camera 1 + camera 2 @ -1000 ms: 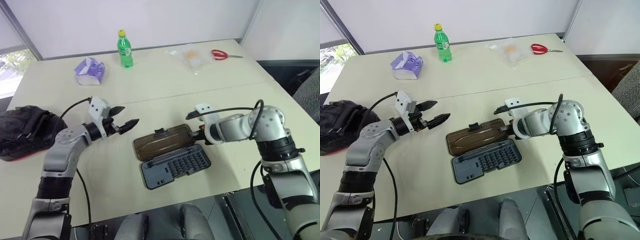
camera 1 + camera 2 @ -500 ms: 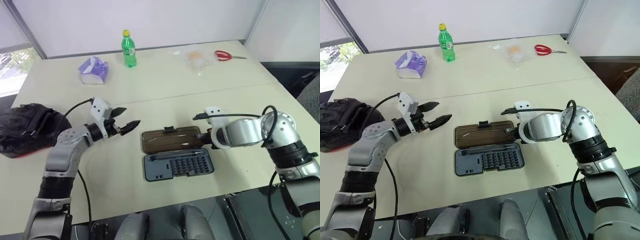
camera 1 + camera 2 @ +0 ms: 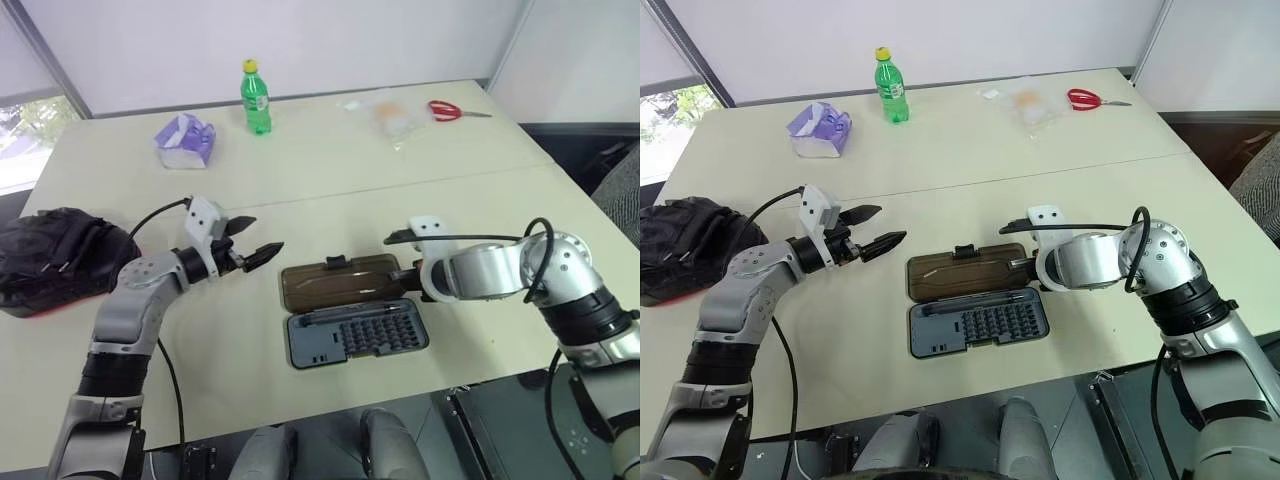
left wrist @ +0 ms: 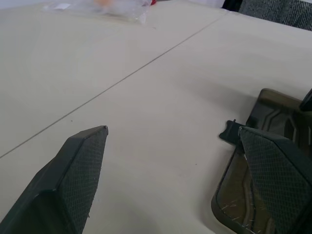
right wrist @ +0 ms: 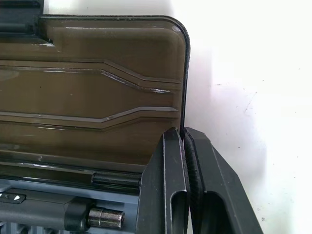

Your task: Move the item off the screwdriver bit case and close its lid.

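The screwdriver bit case (image 3: 357,336) lies open on the cream table (image 3: 330,160) in front of me, its dark tray of bits nearest me and its lid (image 3: 335,284) — smoky brown, latch tab on the far edge — folded flat behind the tray. My right gripper (image 5: 184,141) sits at the lid's right-hand edge, fingers pressed together; in the right wrist view the tips meet right at the lid's rim, but I cannot tell whether they pinch it or only touch it.

My left gripper (image 3: 256,239) hovers above the table just left of the lid, pointing toward it, its two black fingers spread apart with nothing between them. The left wrist view shows bare table between the pads and the lid's latch corner beside one finger (image 4: 280,170).

The item (image 3: 55,258) — a bulky black padded mitt with a red lower edge — rests to the left of my left gripper, at the table's left edge, partly cut off by the frame.

Far beyond both grippers stand a green bottle (image 3: 254,97), a purple tissue pack (image 3: 184,140), a clear plastic bag (image 3: 390,117) with something orange inside that is hard to make out, and red-handled scissors (image 3: 450,109). Nothing lies on the case.
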{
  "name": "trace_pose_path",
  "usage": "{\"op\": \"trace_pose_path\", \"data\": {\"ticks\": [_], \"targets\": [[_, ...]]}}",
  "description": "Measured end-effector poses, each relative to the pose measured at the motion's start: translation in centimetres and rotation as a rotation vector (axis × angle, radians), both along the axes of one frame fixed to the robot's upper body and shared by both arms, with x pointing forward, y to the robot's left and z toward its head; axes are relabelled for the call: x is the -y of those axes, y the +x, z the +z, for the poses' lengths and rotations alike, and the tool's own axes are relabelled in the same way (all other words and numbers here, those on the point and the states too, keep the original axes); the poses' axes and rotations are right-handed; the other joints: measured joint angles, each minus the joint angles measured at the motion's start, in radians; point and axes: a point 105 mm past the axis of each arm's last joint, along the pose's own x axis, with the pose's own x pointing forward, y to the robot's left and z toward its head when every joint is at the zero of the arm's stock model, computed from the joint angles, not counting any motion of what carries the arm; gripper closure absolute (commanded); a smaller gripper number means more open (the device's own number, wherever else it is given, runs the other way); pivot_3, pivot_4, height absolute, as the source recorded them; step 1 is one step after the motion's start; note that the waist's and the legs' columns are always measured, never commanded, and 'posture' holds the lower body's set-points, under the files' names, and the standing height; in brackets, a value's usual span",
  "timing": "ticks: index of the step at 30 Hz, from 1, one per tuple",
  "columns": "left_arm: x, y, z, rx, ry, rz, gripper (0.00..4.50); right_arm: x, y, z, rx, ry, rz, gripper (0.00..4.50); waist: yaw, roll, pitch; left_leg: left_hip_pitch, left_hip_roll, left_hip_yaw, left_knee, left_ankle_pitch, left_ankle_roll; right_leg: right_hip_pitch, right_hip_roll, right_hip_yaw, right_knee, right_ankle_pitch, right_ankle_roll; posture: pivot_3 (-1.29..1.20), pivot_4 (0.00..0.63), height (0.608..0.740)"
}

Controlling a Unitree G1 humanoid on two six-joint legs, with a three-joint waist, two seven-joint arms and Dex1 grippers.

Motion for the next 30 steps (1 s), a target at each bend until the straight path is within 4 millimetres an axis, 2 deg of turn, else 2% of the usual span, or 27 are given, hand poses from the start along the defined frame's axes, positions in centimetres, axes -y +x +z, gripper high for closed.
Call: {"op": "trace_pose_path", "data": {"ticks": [2,5,8,9,14,22,23,24,30], "targets": [[0.0,0.0,0.0,0.000,0.000,0.000,0.00,-0.2,0.0,0.0,-0.002,-0.002,0.015,3.58,0.000,0.000,0.000,0.000,0.000,0.000,0.000,0.000,0.000,0.000,0.000,0.000,0.000,0.000,0.000,0.00,0.150,0.740],[0.0,0.0,0.0,0.000,0.000,0.000,0.00,-0.7,-0.2,0.0,-0.006,-0.009,0.048,2.08,0.001,0.000,0.000,0.000,0.000,0.000,0.000,0.000,0.000,0.000,0.000,0.000,0.000,0.000,0.000,0.00,0.150,0.740],[0.0,0.0,0.0,-0.001,0.000,-0.001,0.00,-1.0,-0.1,0.3,0.014,-0.016,0.072,0.38,0.001,0.000,0.000,0.000,0.000,0.000,0.000,0.000,0.000,0.000,0.000,0.000,0.000,0.000,0.000,0.00,0.150,0.740],[0.0,0.0,0.0,-0.001,-0.003,-0.002,0.00,-1.0,0.0,0.5,0.029,-0.021,0.082,0.05,0.001,0.000,0.000,0.000,0.000,0.000,0.000,0.000,0.000,0.000,0.000,0.000,0.000,0.000,0.000,0.00,0.150,0.740],[0.2,-0.5,-0.3,-0.037,-0.033,-0.030,0.00,-1.5,0.6,2.1,0.154,-0.046,0.145,0.05,0.001,0.000,0.000,0.000,0.000,0.000,0.000,0.000,0.000,0.000,0.000,0.000,0.000,0.000,0.000,0.00,0.150,0.740],[0.8,-3.1,0.1,-0.069,-0.011,-0.179,0.00,-1.3,1.8,4.9,0.323,-0.046,0.183,0.05,0.002,0.000,0.000,0.000,0.000,0.000,0.000,0.000,0.000,0.000,0.000,0.000,0.000,0.000,0.000,0.00,0.150,0.740],[1.0,-3.4,0.2,-0.068,-0.012,-0.202,0.54,-1.1,1.9,5.0,0.332,-0.053,0.181,0.00,0.003,0.000,0.000,0.000,0.000,0.000,0.000,0.000,0.000,0.000,0.000,0.000,0.000,0.000,0.000,0.00,0.150,0.740],[1.2,-3.6,0.3,-0.070,-0.013,-0.225,0.82,-0.9,2.1,5.1,0.344,-0.065,0.176,0.00,0.003,0.000,0.000,0.000,0.000,0.000,0.000,0.000,0.000,0.000,0.000,0.000,0.000,0.000,0.000,0.00,0.150,0.740],[3.0,-5.4,0.7,-0.105,-0.012,-0.396,4.03,0.1,3.6,6.6,0.466,-0.095,0.145,0.00,0.001,0.000,0.001,0.000,0.000,0.001,0.000,0.000,0.000,-0.001,0.000,0.000,0.000,0.000,0.000,0.00,0.150,0.740]]}}
